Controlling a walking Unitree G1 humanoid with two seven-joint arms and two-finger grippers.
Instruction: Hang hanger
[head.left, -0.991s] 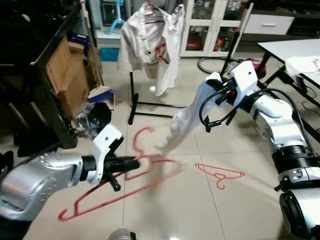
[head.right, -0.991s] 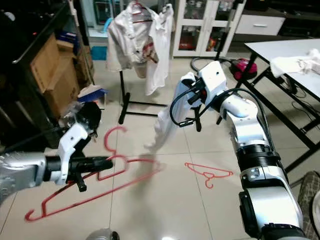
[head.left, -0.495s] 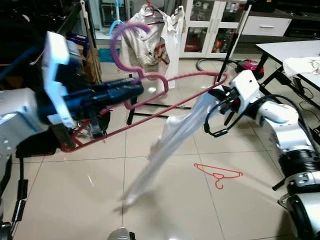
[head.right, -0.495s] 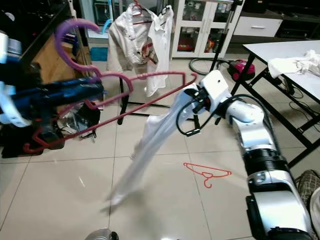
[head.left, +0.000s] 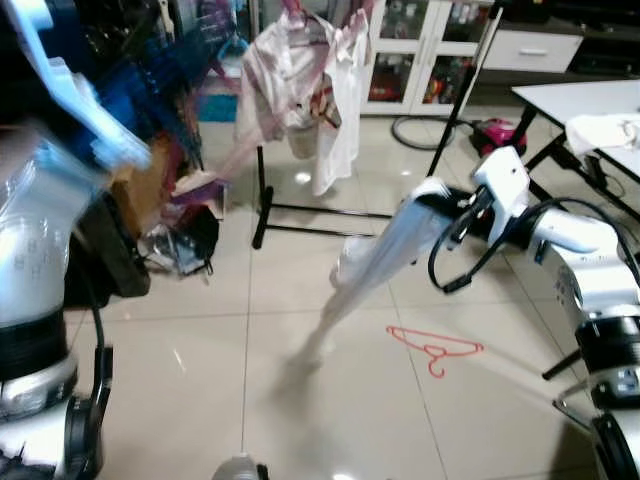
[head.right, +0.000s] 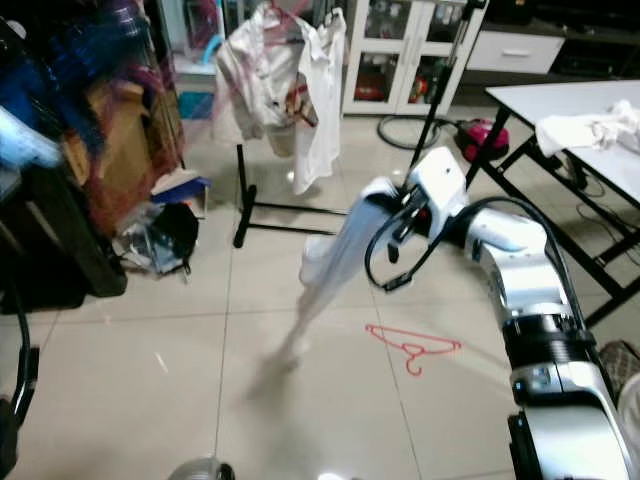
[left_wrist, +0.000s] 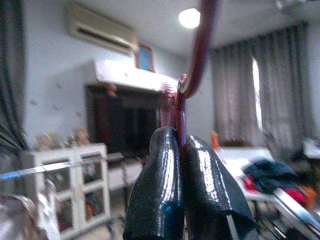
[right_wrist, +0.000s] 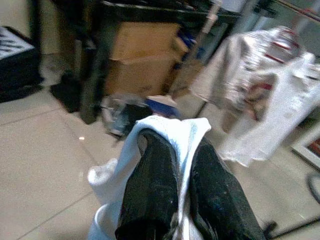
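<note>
Head views: left arm (head.left: 40, 200) raised high at far left, heavily blurred. A red hanger (head.left: 245, 145) shows as a faint pink streak running from it toward the clothes rack (head.left: 262, 190) far centre, where white shirts (head.left: 300, 80) hang. Right gripper (head.left: 462, 205) sits right of centre, clamped on a white garment (head.left: 375, 265) that droops down and left toward the tiled floor (head.left: 200, 350). A second red hanger (head.left: 437, 347) lies flat on the floor near the right arm. White table (head.left: 590, 100) far right with a cloth on it; cardboard boxes and a dark shelf far left.

Left wrist view: left gripper (left_wrist: 181, 150) has both fingers pressed together on the hanger's red wire (left_wrist: 192, 75), hook curving up past a ceiling light.

Right wrist view: right gripper fingers (right_wrist: 155, 180) close together, pinching a fold of the white garment (right_wrist: 172, 127); rack shirts beyond.
</note>
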